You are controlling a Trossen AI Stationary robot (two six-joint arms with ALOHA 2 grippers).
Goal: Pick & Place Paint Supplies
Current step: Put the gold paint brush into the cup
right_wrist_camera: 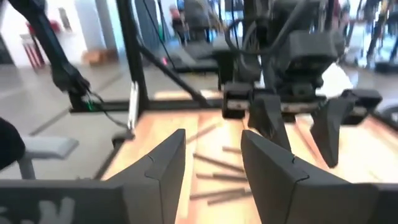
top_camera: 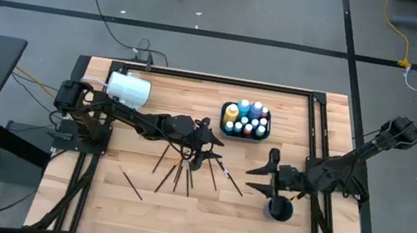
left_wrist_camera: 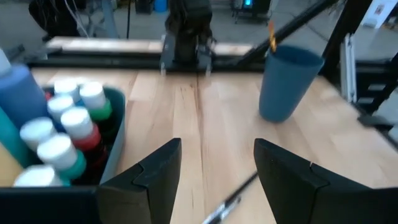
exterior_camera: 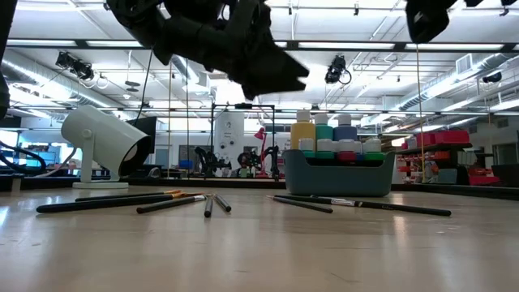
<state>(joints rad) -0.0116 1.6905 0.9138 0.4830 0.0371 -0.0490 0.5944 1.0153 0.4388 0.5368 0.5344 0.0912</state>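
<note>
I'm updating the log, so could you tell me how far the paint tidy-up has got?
Done: bottles sit in the tray, and one brush stands in the blue cup. In hand: nothing; the left gripper hangs open over the loose brushes, the right gripper open beside the cup. Left: those brushes.

Scattered brushes point(top_camera: 183, 170) clutter the table's middle, just left of the blue cup point(top_camera: 279, 209). The bottle tray point(top_camera: 245, 131) blocks the far centre. Near-left boards lie open.
</note>
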